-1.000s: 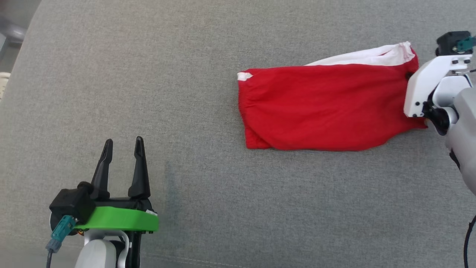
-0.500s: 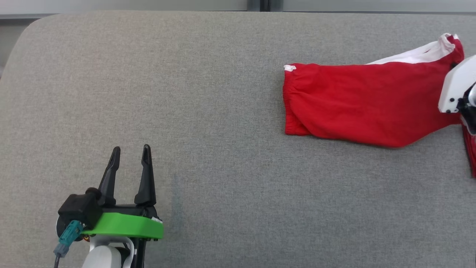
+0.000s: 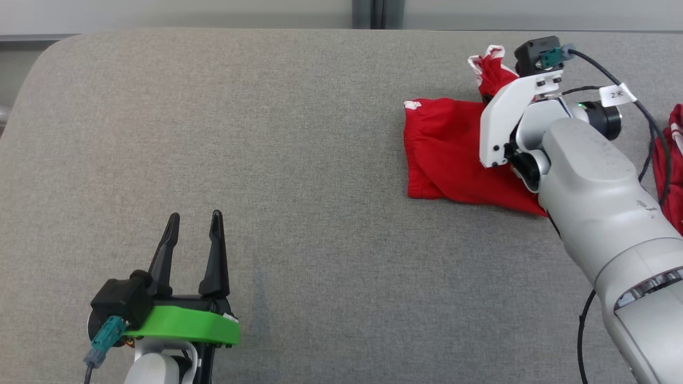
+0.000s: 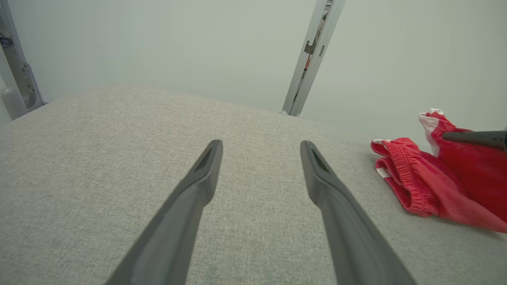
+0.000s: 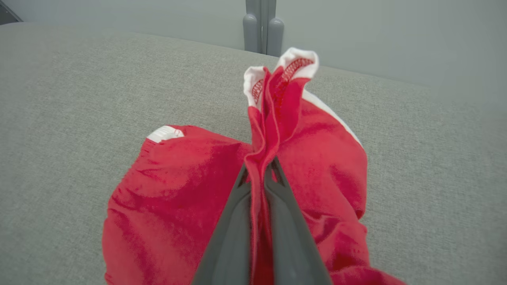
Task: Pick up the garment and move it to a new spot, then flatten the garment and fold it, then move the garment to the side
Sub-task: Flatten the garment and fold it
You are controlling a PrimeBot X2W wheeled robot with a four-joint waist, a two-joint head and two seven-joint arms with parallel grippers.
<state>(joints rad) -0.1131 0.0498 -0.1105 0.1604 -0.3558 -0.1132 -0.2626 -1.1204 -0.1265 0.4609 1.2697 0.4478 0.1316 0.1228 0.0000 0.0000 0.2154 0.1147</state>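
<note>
A red garment [image 3: 443,154] with white trim lies on the grey cushion at the right of the head view. My right gripper [image 5: 261,171] is shut on a bunched fold of the garment [image 5: 277,118], and the white-edged end [image 3: 488,64] stands up above the flat part. The pale right arm [image 3: 592,181] covers the garment's right half. Its elastic waistband [image 4: 400,174] faces left. My left gripper [image 3: 195,214] rests low at the front left, open and holding nothing, far from the cloth. Its two fingers [image 4: 198,190] point across bare cushion.
The grey cushion [image 3: 299,160] ends at a rounded back-left corner [image 3: 48,53], with a pale wall and a metal post [image 4: 309,59] behind. More red cloth [image 3: 673,160] shows at the right edge. A black cable [image 3: 635,101] loops from the right wrist.
My right gripper has carried the garment's right end up and to the left over the rest, so the cloth now looks shorter. The head camera has shifted. The left gripper has stayed open.
</note>
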